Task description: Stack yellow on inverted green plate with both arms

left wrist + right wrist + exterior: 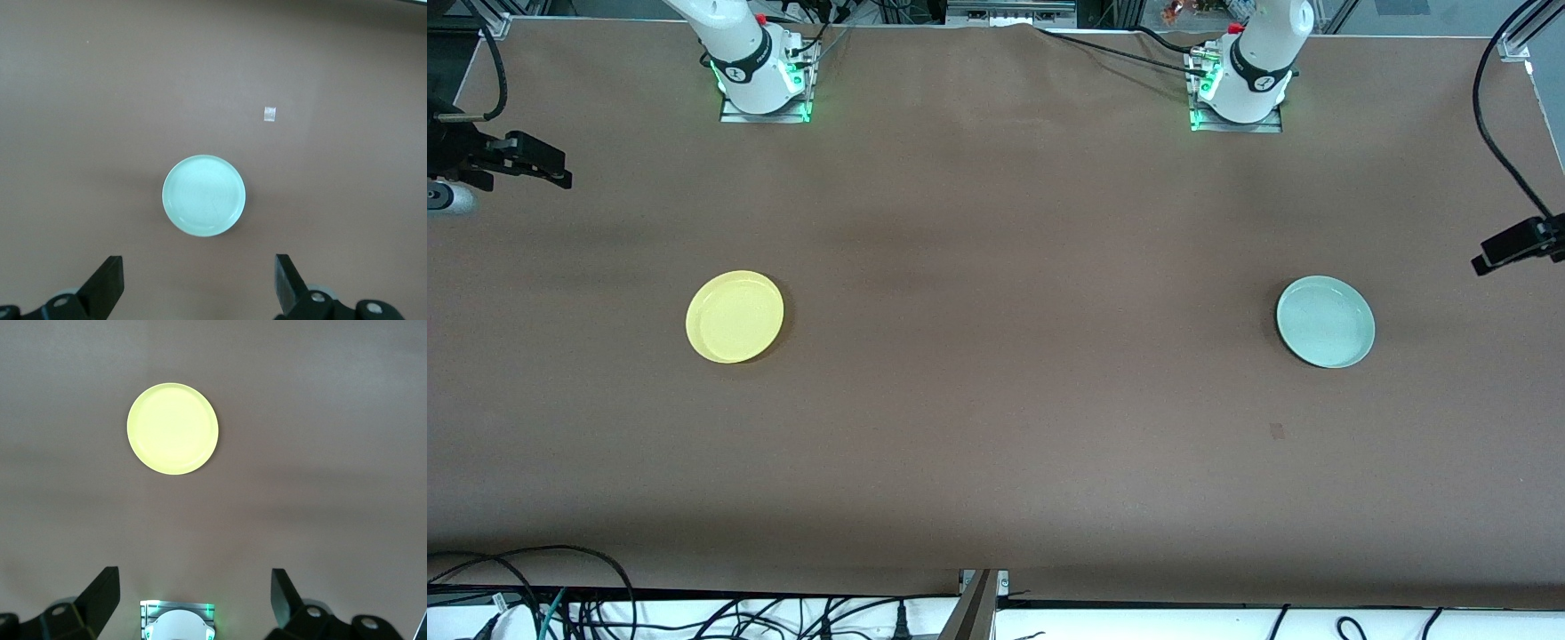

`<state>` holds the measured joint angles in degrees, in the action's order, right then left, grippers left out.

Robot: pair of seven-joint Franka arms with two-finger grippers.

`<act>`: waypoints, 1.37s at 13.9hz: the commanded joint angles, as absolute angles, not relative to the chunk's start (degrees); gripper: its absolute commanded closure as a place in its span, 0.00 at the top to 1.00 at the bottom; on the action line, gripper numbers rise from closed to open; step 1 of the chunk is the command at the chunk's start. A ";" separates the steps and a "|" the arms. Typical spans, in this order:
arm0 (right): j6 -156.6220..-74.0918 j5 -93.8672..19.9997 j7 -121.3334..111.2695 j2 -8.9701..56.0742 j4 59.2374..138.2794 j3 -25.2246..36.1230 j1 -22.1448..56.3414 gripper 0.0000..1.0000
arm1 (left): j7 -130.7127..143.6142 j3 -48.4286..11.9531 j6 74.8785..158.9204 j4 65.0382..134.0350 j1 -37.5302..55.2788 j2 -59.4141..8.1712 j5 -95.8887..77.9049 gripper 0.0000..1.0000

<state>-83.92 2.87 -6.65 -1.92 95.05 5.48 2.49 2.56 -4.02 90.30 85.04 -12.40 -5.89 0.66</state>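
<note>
I'm seeing the round, smooth yellow plate lying at nine o'clock on the matte brown table, green plate at three; left gripper and right gripper are hanging high, fingers apart, empty.

White arms, black bands, black pincers.

I see my left gripper spread wide above the green plate lying rim-up on the brown table.
</note>
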 commanded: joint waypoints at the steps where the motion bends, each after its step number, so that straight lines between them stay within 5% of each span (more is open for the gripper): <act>1: -83.23 2.20 -7.21 -1.93 94.48 5.45 2.46 1.00 | 0.79 -4.31 89.03 85.52 -12.83 -5.27 -0.35 1.00; 19: -82.97 1.49 -7.12 -1.85 94.39 5.54 2.46 1.00 | -9.67 -5.10 93.08 91.13 -13.28 -7.83 5.35 1.00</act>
<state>-83.77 2.39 -6.65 -1.92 95.05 5.47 2.50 -8.71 -4.21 93.42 88.77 -13.47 -10.08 2.98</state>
